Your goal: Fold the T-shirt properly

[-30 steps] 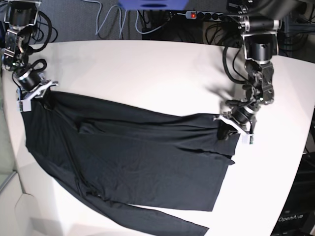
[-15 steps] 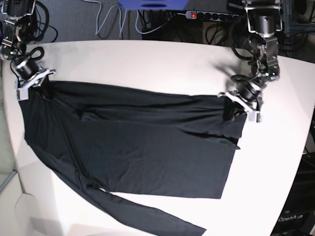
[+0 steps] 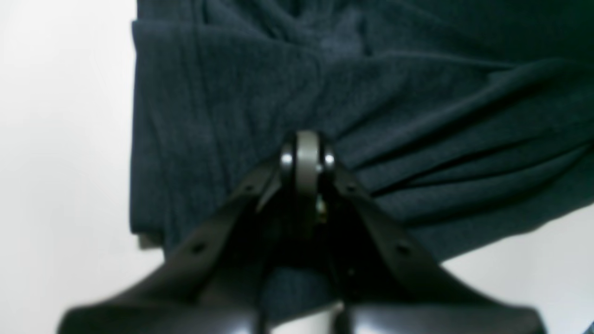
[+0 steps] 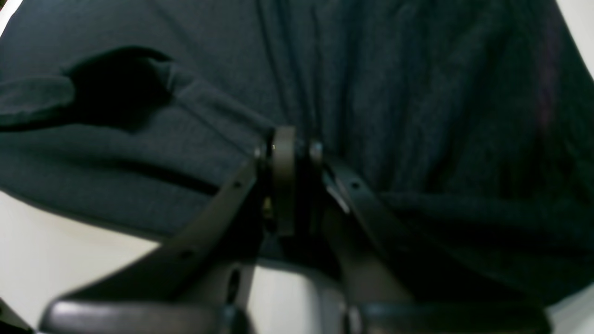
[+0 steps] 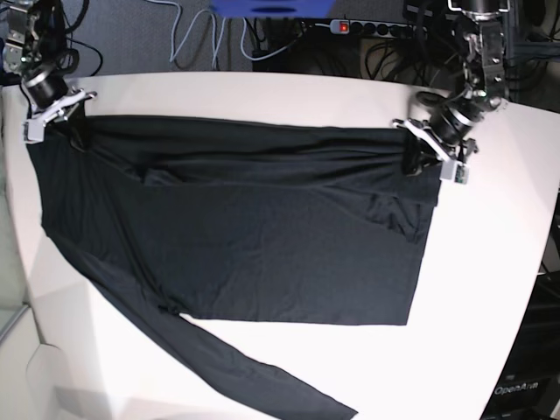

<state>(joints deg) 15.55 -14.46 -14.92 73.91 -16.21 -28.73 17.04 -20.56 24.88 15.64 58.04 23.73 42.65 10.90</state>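
The black T-shirt [image 5: 262,236] lies spread across the white table [image 5: 262,96], and one long sleeve [image 5: 262,381] trails toward the front edge. My left gripper [image 5: 430,150], on the right of the base view, is shut on the shirt's far right corner. In the left wrist view its jaws [image 3: 306,155] pinch bunched T-shirt fabric [image 3: 417,93]. At the far left, my right gripper [image 5: 63,118] is shut on the other far corner. Its jaws [image 4: 287,148] clamp a gathered T-shirt fold [image 4: 417,93]. The far edge runs taut between the two grippers.
Behind the table's far edge lie a power strip [image 5: 359,28], loose cables [image 5: 197,39] and a blue object [image 5: 271,7]. Dark equipment [image 5: 534,367] stands off the table's right side. Bare table shows right of the shirt [image 5: 481,289] and at the front left [image 5: 79,350].
Both grippers have drawn the shirt's far edge toward the back of the table. The fabric has stretched flatter and straighter, but the trailing sleeve's tip has stayed near the front edge.
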